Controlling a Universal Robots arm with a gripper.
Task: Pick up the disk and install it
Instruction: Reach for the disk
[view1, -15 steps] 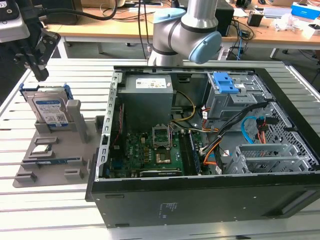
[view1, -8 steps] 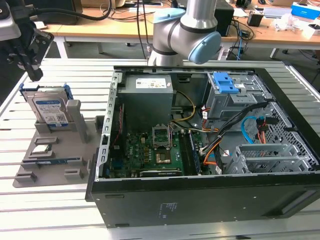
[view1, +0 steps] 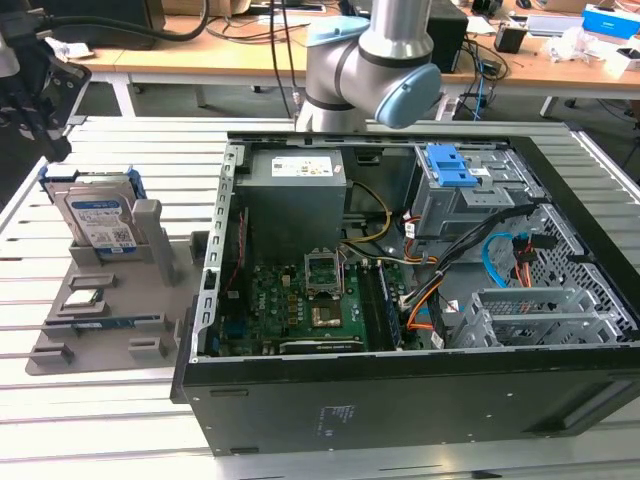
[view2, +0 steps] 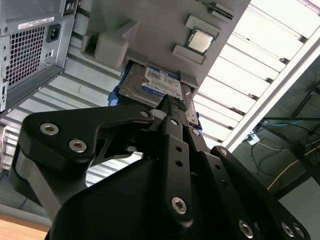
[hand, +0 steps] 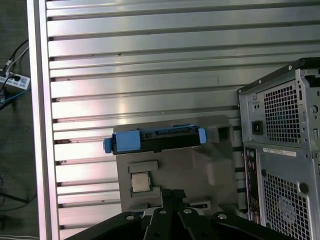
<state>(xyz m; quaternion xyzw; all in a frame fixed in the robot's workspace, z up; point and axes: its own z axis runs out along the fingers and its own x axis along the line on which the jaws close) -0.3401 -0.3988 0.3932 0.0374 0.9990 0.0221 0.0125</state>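
Observation:
The disk (view1: 100, 214), a silver hard drive with a white-and-blue label in a blue carrier, stands tilted in a slot of the grey holder (view1: 120, 325) at the exterior view's left, outside the computer case. My black gripper (view1: 50, 140) hangs above and just behind the disk, apart from it. In the second wrist view the fingertips (view2: 167, 102) meet in a point in front of the disk (view2: 156, 84), shut on nothing. The first wrist view has the disk (hand: 155, 141) edge-on, beyond my gripper (hand: 172, 196).
The open computer case (view1: 400, 400) lies at the exterior view's middle and right, with a grey drive cage and its blue latch (view1: 450, 165) at the back. A small silver processor chip (view1: 85, 297) sits on the holder. Slatted metal table (hand: 140, 60) surrounds everything.

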